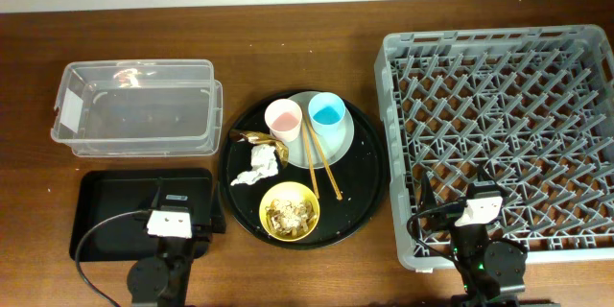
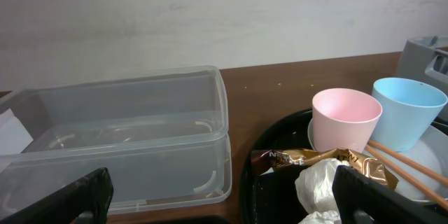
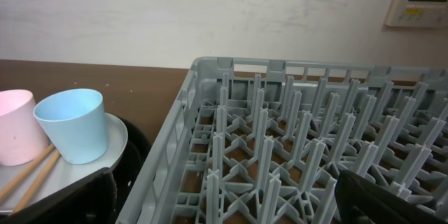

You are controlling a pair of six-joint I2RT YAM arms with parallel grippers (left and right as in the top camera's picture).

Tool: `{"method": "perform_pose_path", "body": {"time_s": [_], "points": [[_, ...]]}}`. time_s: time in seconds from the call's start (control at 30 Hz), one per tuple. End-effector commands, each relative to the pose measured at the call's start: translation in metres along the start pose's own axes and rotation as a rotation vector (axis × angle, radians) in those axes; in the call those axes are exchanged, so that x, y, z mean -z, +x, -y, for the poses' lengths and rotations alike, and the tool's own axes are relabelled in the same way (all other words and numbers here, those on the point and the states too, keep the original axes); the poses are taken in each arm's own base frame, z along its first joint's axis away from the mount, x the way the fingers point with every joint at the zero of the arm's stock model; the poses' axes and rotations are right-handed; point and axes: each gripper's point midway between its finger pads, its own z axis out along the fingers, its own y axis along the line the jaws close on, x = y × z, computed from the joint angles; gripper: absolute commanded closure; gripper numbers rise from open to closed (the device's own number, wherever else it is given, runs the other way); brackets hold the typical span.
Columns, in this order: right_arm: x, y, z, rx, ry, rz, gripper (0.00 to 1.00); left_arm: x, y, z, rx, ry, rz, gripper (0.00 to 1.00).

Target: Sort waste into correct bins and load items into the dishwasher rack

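On the round black tray (image 1: 369, 187) stand a pink cup (image 1: 283, 119) and a blue cup (image 1: 327, 115) on a pale plate (image 1: 342, 139), with wooden chopsticks (image 1: 321, 161) across it. Beside them lie a gold-brown wrapper (image 1: 248, 139), a white tissue (image 1: 260, 165) and a yellow bowl (image 1: 290, 212) of beige scraps. The clear tub (image 1: 137, 107) and the shallow black tray (image 1: 110, 201) sit at the left, the grey rack (image 1: 504, 125) at the right. My left gripper (image 2: 224, 199) is open and empty over the black tray. My right gripper (image 3: 227, 196) is open and empty over the rack's near-left corner.
The pink cup (image 2: 344, 119), blue cup (image 2: 407, 112), wrapper (image 2: 322, 159) and tissue (image 2: 318, 185) show in the left wrist view, right of the clear tub (image 2: 126, 140). The right wrist view shows the rack (image 3: 301, 140) and the blue cup (image 3: 73, 122). A white wall stands behind.
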Motion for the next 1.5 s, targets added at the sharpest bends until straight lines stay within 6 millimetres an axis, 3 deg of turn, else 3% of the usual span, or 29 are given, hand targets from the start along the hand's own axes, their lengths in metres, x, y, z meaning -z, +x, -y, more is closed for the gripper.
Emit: {"method": "perform_pose_path", "body": {"time_s": [0.0,1.3,1.47], "points": [[0.0,0.002,0.001,0.002,0.002,0.0,0.02,0.0,0.001,0.002,-0.016,0.008,0.004,0.0],[0.0,0.002,0.001,0.002,0.002,0.0,0.02,0.0,-0.002,0.002,-0.016,0.008,0.017,0.0],[0.0,0.002,0.001,0.002,0.002,0.0,0.02,0.003,-0.012,0.028,-0.021,0.162,0.056,0.0]]}}
